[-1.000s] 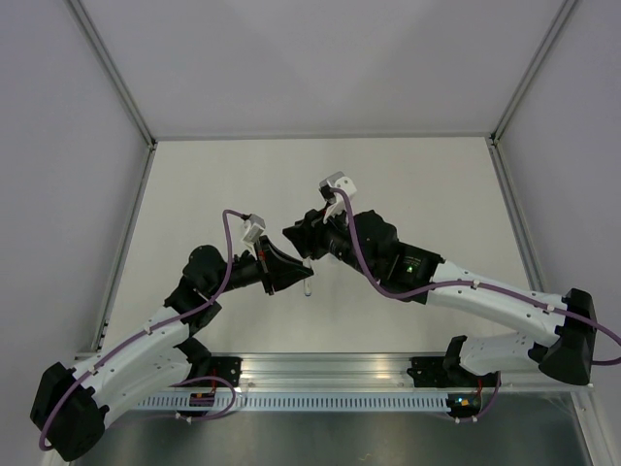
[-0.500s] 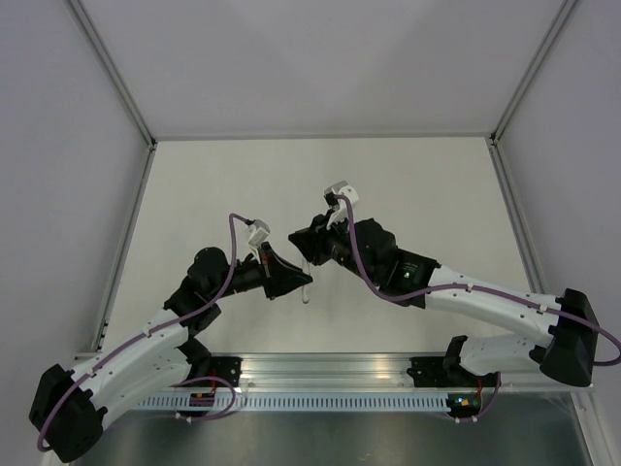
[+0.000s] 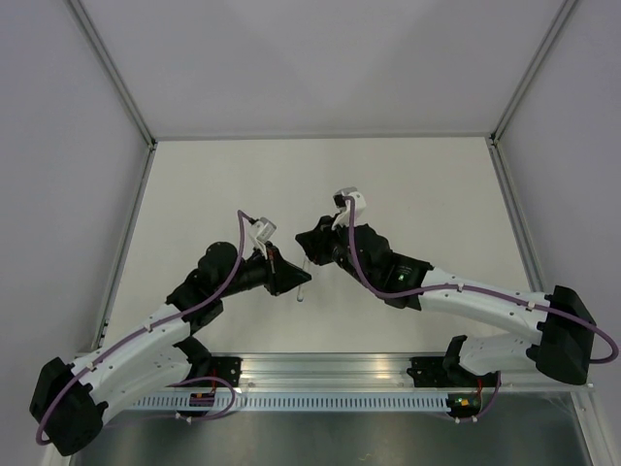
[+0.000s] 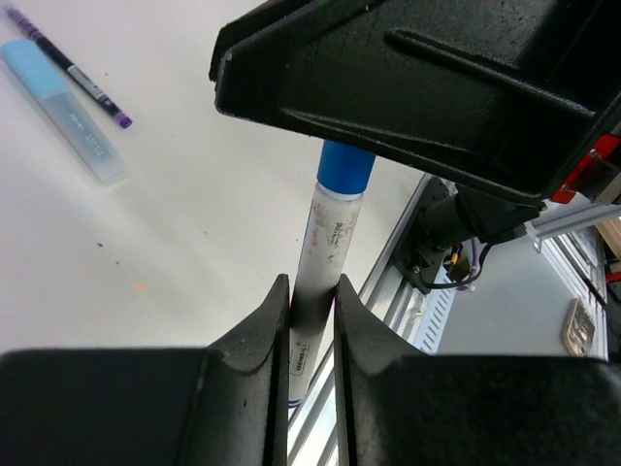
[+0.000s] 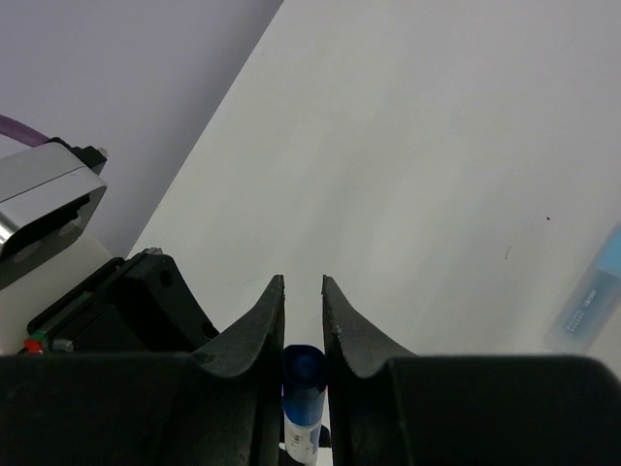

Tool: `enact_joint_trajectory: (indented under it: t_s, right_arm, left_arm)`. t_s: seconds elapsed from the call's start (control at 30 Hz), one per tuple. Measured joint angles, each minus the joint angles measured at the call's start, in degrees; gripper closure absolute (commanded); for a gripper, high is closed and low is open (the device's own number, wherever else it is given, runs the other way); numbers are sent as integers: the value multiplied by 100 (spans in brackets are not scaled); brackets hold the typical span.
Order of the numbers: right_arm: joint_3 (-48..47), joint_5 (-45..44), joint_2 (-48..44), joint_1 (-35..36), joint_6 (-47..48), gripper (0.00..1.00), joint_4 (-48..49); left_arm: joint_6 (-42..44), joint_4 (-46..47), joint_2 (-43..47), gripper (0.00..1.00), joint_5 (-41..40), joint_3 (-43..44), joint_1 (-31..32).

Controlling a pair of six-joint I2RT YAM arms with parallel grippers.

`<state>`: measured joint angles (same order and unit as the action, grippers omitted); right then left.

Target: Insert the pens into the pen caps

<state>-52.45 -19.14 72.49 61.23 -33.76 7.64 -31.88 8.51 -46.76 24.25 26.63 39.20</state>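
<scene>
Left gripper (image 4: 311,284): you pinch the white pen (image 4: 328,243), jaws narrow.
Right gripper (image 5: 302,286): you clamp the dark blue cap (image 5: 304,372) at the pen's 12 o'clock end.

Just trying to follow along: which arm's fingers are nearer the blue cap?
Right. The right fingers sit either side of the blue cap; the left fingers clamp the pen farther down its barrel, away from the cap.

Left arm (image 3: 160,335) and right arm (image 3: 471,296) reach inward over the pale counter (image 3: 417,184). Their jaws nearly meet, with a thin white pen (image 3: 304,287) between them.
</scene>
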Motion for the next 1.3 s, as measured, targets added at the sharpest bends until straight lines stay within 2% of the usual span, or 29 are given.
enact_joint_trajectory:
  t_s: [0.3, 0.8, 0.97, 1.1, 1.3]
  right_arm:
    - [42, -846, 385, 140, -822, 100, -44]
    - [-595, -2332, 1274, 599, -2155, 100, -1106]
    - [87, -2262, 935, 667, -2050, 100, -304]
    - [1014, -1864, 90, 789, -1624, 100, 688]
    - [1274, -1532, -319, 859, -841, 100, 1040]
  left_arm:
    - [7, -352, -151, 98, -568, 20, 46]
    - [11, -503, -608, 98, -1088, 20, 70]
    - [33, -614, -369, 98, -1064, -39, 70]
    - [66, -564, 50, 98, -708, -74, 81]
    - [74, -282, -52, 98, -57, -33, 61]
